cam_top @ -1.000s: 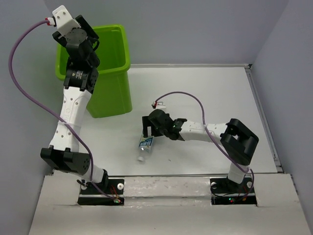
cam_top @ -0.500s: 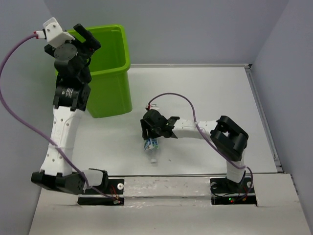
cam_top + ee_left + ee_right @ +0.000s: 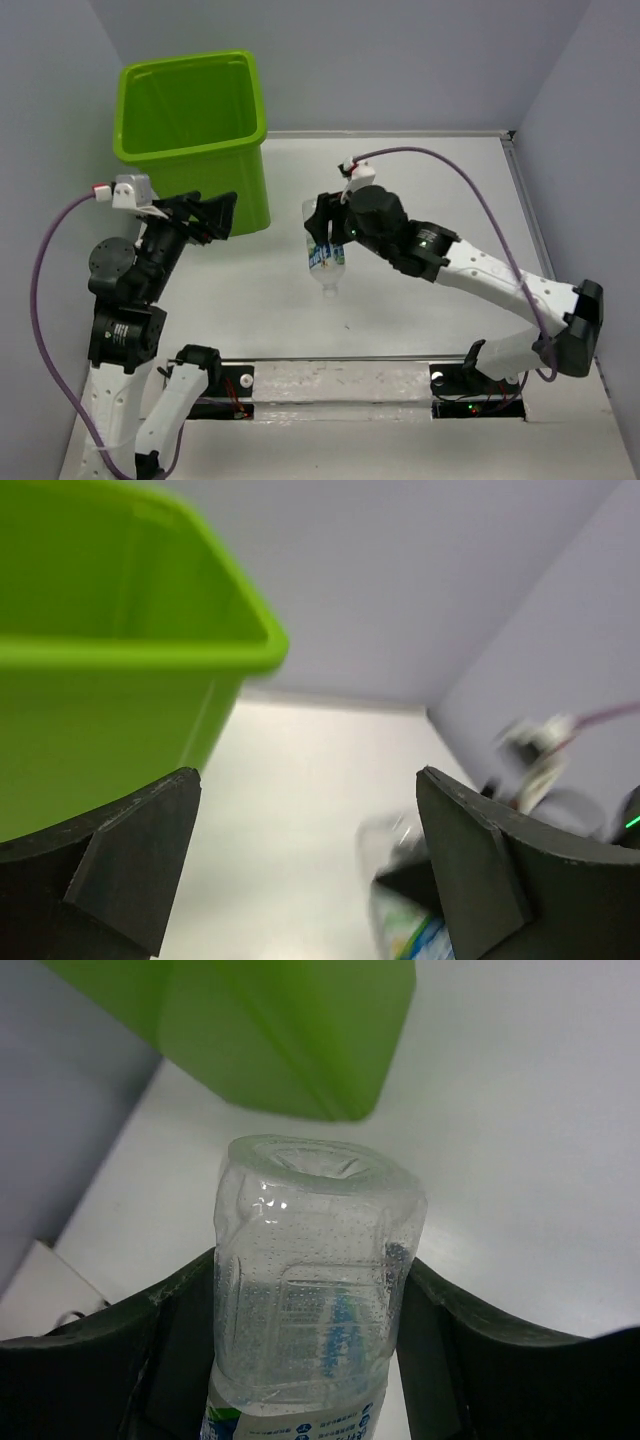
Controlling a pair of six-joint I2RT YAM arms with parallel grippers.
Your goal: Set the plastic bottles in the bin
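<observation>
The right gripper (image 3: 325, 232) is clamped on 1 clear plastic bottle (image 3: 305, 1270), with 1 finger pressed on each side of it. The bottle hangs upside down in the grip: its flat bottom pokes up past the fingers and its cap (image 3: 329, 292) points down below them. Its blue and green label (image 3: 325, 257) shows just under the fingers. The bottle is up in the air, and a small shadow lies on the table (image 3: 440, 200) right under it. The green bin (image 3: 185, 150) stands off to the left of this gripper, apart from the bottle, and its open top is higher than the bottle. The left gripper (image 3: 228, 215) has its 2 fingers spread wide apart with nothing between them (just bare table shows in the gap). It sits high, right by the bin's front wall, with the bin just ahead and to its left. I cannot tell if it touches the wall. The held bottle is ahead and to its right.
</observation>
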